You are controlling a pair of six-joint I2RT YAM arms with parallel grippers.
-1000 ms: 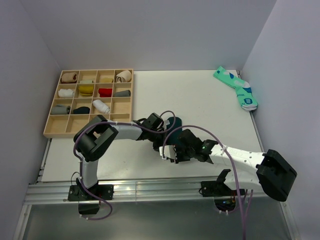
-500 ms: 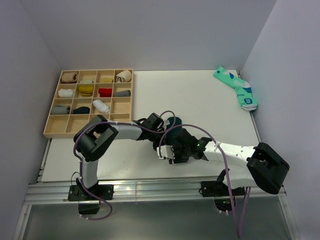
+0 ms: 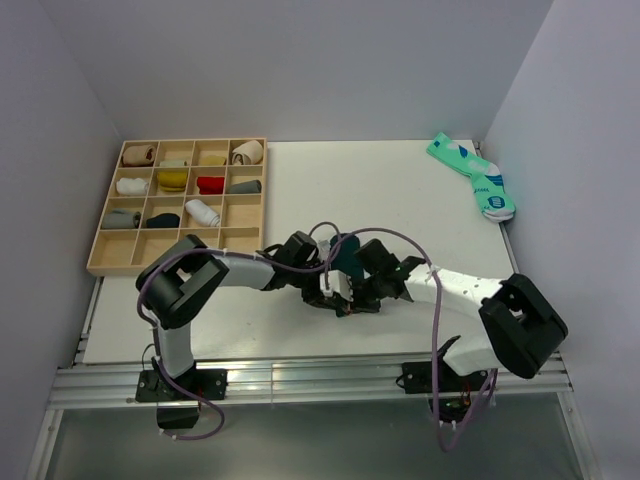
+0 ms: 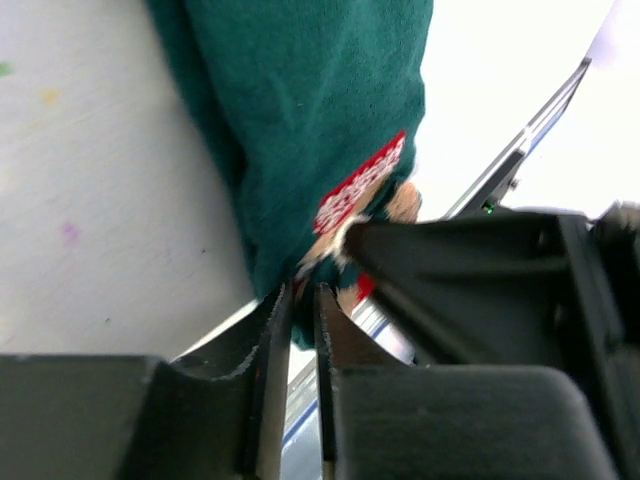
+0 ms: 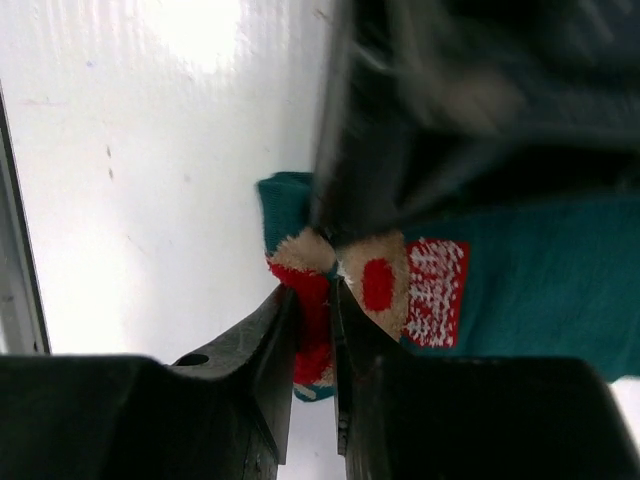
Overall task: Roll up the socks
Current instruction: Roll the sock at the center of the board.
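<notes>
A dark green sock (image 3: 347,254) lies near the middle of the table, bunched between both grippers. In the left wrist view the sock (image 4: 320,110) shows its red-and-white figure (image 4: 358,186). My left gripper (image 4: 300,292) pinches the sock's lower edge in a narrow gap, and the right arm's black body crowds in from the right. In the right wrist view my right gripper (image 5: 312,290) is shut on the red, fuzzy part of the figure at the cuff (image 5: 312,300). From above, the left gripper (image 3: 322,283) and right gripper (image 3: 352,290) almost touch.
A wooden compartment tray (image 3: 100,258) with several rolled socks stands at the back left. A mint-green pair (image 3: 472,175) lies at the back right corner. The table's metal front rail (image 3: 300,375) runs just behind the arm bases.
The right arm has moved only slightly, still beside the left gripper, and shut on the cuff. The left arm has shifted slightly toward the near edge, still on the sock.
</notes>
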